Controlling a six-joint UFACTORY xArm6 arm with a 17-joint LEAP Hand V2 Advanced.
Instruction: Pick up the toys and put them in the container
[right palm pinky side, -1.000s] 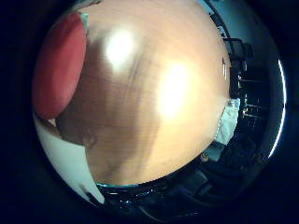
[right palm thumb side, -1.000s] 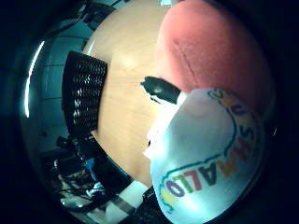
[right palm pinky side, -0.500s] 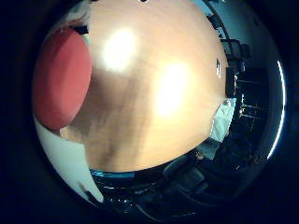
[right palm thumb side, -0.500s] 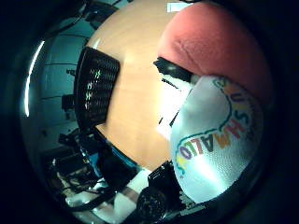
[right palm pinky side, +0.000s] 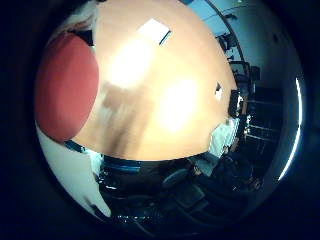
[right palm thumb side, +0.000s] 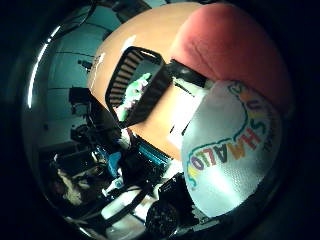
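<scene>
A red plush toy (right palm thumb side: 235, 50) with a large white printed label (right palm thumb side: 235, 150) lies right against my palm and fills much of the right thumb side palm view. A dark fingertip (right palm thumb side: 183, 73) curls at its edge. In the right little finger side palm view the same red toy (right palm pinky side: 65, 85) sits at the edge beside a white part (right palm pinky side: 65, 170). My hand is well above the wooden table (right palm pinky side: 170, 95). A black mesh container (right palm thumb side: 135, 75) stands on the table near its edge.
A flat white item (right palm pinky side: 153, 32) and a small white item (right palm pinky side: 217, 90) lie on the table. Dark chairs (right palm pinky side: 240, 105) and cluttered equipment (right palm thumb side: 110, 180) stand around the table, past its rim.
The table now looks smaller and farther away in each view, and more of the room shows beyond its edge. The camera has risen. The red toy stays against the palm.
</scene>
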